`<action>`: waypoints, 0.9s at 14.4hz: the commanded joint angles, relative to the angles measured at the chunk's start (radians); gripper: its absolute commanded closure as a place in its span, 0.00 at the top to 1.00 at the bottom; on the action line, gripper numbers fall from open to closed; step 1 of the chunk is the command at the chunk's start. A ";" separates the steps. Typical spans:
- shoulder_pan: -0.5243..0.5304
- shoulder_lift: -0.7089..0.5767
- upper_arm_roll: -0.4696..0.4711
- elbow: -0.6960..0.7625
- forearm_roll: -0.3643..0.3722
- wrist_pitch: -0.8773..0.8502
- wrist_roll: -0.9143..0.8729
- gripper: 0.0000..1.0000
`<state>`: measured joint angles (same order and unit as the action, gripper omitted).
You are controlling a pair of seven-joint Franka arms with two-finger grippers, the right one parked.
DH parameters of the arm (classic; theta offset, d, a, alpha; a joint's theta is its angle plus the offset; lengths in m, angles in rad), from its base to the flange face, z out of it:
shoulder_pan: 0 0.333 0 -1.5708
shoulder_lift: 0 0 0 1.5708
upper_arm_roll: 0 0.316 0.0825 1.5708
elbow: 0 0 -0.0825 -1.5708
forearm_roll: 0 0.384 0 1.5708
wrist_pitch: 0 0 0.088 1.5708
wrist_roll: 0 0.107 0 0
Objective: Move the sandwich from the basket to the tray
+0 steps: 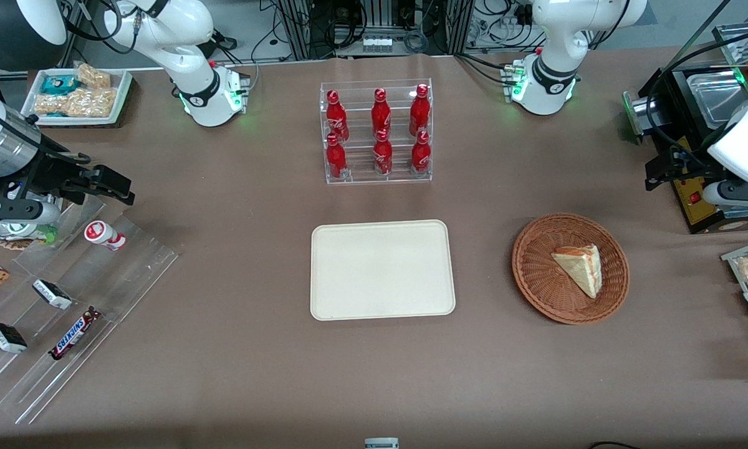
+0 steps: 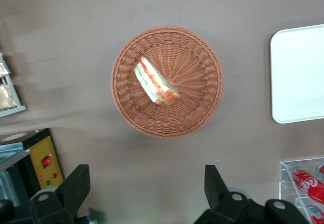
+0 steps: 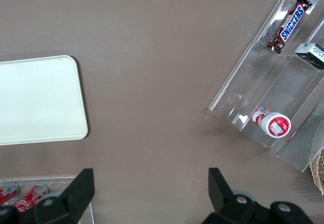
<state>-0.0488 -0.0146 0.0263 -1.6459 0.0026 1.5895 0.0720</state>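
Front view: nothing's been picked up yet, I'd say. The sandwich (image 1: 578,268) lies in the basket (image 1: 536,274), and the tray (image 1: 383,269) beside it sits bare. The gripper (image 1: 661,171) hangs high near the working arm's end of the table, farther from the camera than the basket. A Snickers bar (image 1: 75,333) is readable on the clear rack (image 1: 87,293).

Left wrist view: the gripper (image 2: 147,191) is spread wide, holding nothing, so next it needs to drop down over the sandwich (image 2: 156,81).

Right wrist view: Snickers (image 3: 289,25) again.

A clear rack (image 1: 377,134) of red bottles (image 1: 381,113) stands mid-surface; a stepped clear rack (image 1: 68,312) holds a Snickers bar (image 1: 73,333).
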 commanded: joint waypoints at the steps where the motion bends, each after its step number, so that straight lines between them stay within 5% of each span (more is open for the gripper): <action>1: 0.004 0.008 -0.005 0.024 -0.024 -0.028 -0.023 1.00; 13: 0.004 0.015 -0.006 -0.017 -0.009 -0.045 -0.024 1.00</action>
<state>-0.0489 -0.0058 0.0238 -1.6508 -0.0059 1.5601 0.0631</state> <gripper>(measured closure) 0.000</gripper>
